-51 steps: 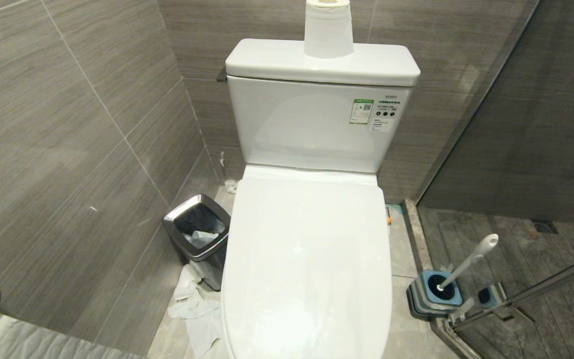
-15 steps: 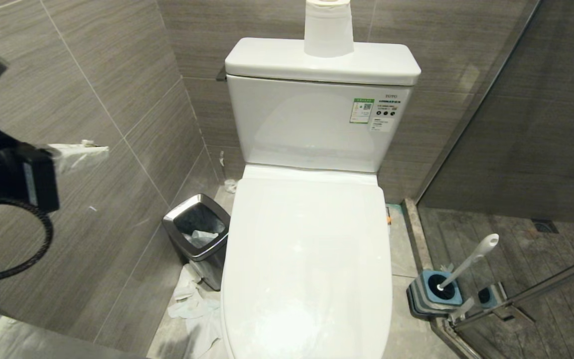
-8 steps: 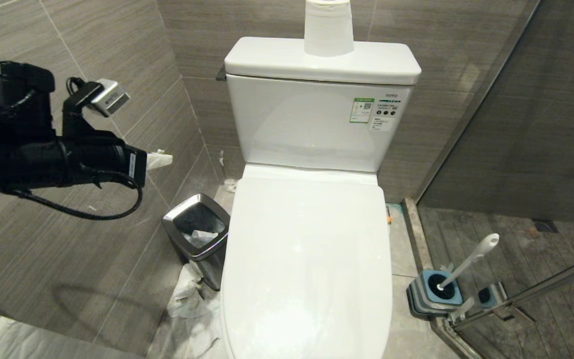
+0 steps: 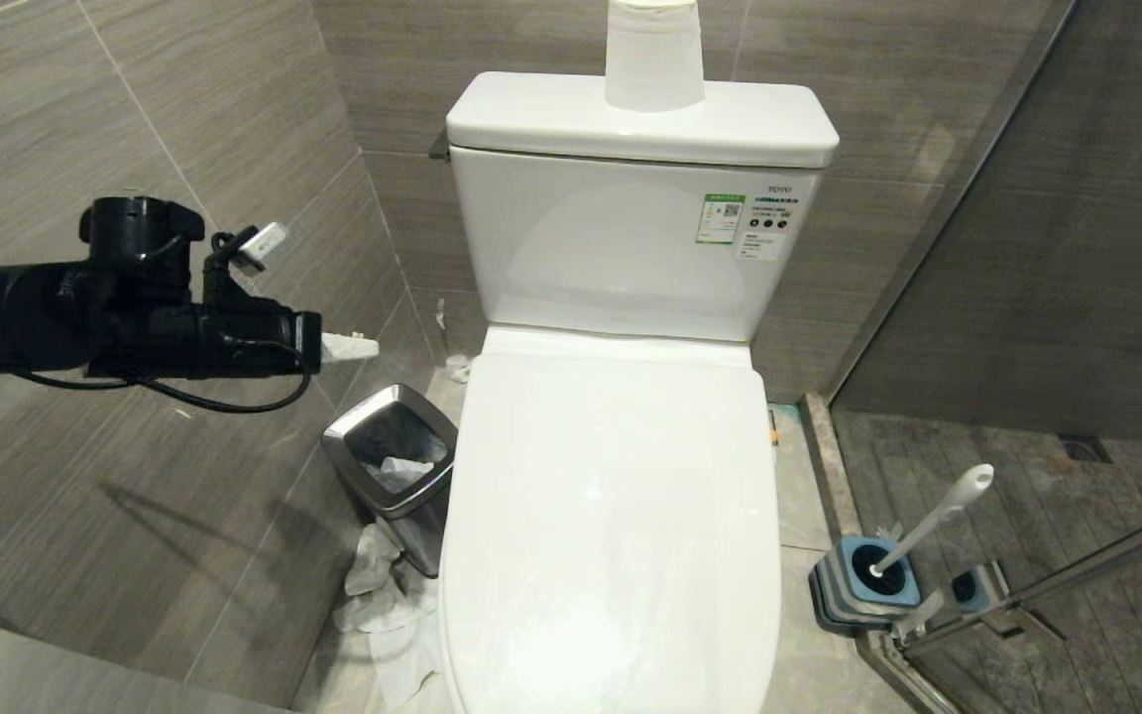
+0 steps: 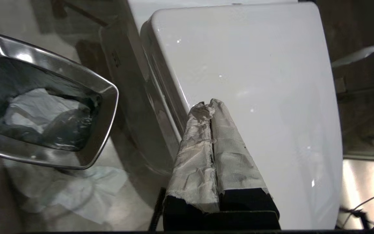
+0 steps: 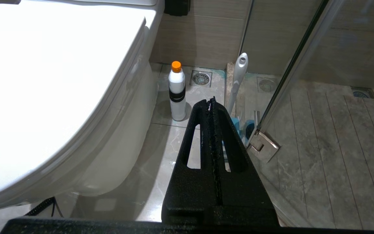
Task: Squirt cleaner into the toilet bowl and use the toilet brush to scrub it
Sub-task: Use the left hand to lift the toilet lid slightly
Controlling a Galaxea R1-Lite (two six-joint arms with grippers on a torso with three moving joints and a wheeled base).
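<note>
White toilet lid [image 4: 611, 516]; steel bin [image 4: 395, 466]; blue-grey striped brush holder [image 4: 863, 587]; white bottle [image 6: 177, 92], orange cap, black band.

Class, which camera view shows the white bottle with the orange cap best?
The right wrist view: the bottle stands whole on the floor beside the toilet. The head view shows only a sliver of it, and the left wrist view does not show it.

Tiled floor [image 4: 809, 496] carries toilet [image 4: 611, 516], steel bin [image 4: 395, 476], crumpled tissue [image 4: 383, 605].
</note>
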